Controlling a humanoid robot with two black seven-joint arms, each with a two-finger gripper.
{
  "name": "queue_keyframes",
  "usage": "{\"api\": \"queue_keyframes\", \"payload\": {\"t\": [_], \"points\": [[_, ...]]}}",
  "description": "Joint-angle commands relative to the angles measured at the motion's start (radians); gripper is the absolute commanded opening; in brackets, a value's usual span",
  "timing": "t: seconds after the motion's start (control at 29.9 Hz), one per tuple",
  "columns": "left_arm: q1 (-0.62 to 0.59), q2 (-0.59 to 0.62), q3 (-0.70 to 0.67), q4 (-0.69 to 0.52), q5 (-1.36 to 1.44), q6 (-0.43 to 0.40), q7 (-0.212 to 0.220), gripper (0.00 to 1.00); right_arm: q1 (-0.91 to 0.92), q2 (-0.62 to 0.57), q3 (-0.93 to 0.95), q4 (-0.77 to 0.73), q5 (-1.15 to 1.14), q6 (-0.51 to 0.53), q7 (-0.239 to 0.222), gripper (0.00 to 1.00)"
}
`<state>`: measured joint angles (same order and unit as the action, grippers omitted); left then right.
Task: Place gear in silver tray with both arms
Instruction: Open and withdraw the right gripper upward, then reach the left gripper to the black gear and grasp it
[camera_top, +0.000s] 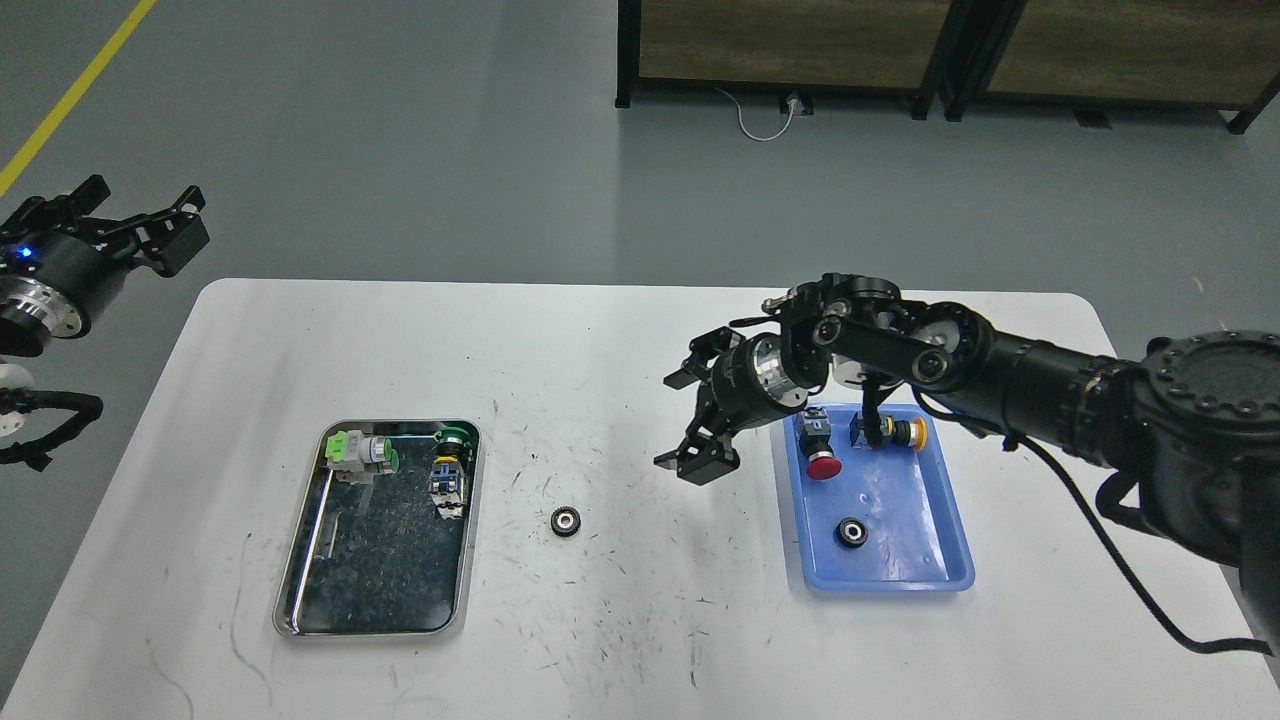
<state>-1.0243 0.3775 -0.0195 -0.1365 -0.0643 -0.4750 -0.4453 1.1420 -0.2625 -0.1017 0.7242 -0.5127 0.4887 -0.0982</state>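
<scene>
On the table (640, 330), one gear (565, 521) is lying between the trays, not yet in the silver tray (300, 590). Both jaws are hanging open, holding nothing.

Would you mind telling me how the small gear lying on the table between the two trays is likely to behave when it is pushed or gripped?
The gear looks rigid, with a metal hub, so probably stiff. It lies flat, so a push should slide it; tipped on edge, it may roll. Small and low, it likely gives a pincer little to grip.
</scene>
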Motion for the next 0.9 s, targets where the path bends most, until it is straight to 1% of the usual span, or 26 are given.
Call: {"api": "queue_keyframes", "payload": {"t": [0.0, 0.03, 0.13, 0.3, 0.37, 0.43, 0.54, 0.7, 0.77, 0.8, 0.87], "points": [[-0.022, -0.015, 0.004, -0.009, 0.0, -0.014, 0.0, 0.98, -0.001, -0.156, 0.092, 0.018, 0.0, 0.0, 0.005, 0.99], [-0.028, -0.026, 0.01, -0.021, 0.001, -0.014, 0.0, 0.97, -0.002, -0.202, 0.127, 0.018, 0.0, 0.0, 0.006, 0.99], [-0.059, -0.037, 0.018, -0.055, 0.012, -0.014, 0.0, 0.92, -0.016, -0.286, 0.227, 0.018, 0.005, 0.0, 0.009, 0.98], [-0.112, -0.06, 0.024, -0.11, 0.119, -0.014, 0.007, 0.92, -0.031, -0.395, 0.376, 0.014, 0.035, 0.0, 0.012, 0.97], [-0.12, -0.081, 0.024, -0.115, 0.145, -0.014, 0.013, 0.92, -0.033, -0.429, 0.416, 0.012, 0.055, 0.0, 0.023, 0.96], [-0.125, -0.1, 0.03, -0.118, 0.182, -0.014, 0.014, 0.93, -0.041, -0.469, 0.462, 0.009, 0.068, 0.0, 0.029, 0.93], [-0.12, -0.114, 0.062, -0.17, 0.279, -0.014, 0.008, 0.93, -0.054, -0.527, 0.53, 0.011, 0.085, 0.0, 0.031, 0.93], [-0.105, -0.091, 0.084, -0.417, 0.412, -0.014, 0.019, 0.93, -0.068, -0.604, 0.597, 0.009, 0.121, 0.0, 0.029, 0.93], [-0.088, -0.091, 0.084, -0.523, 0.448, -0.014, 0.043, 0.93, -0.068, -0.615, 0.597, 0.009, 0.122, 0.0, 0.029, 0.93], [-0.074, -0.095, 0.084, -0.579, 0.465, 0.007, 0.059, 0.93, -0.07, -0.616, 0.597, 0.009, 0.122, 0.0, 0.029, 0.93], [-0.054, -0.101, 0.084, -0.65, 0.483, 0.038, 0.073, 0.93, -0.071, -0.617, 0.597, 0.009, 0.122, -0.007, 0.029, 0.93]]}}
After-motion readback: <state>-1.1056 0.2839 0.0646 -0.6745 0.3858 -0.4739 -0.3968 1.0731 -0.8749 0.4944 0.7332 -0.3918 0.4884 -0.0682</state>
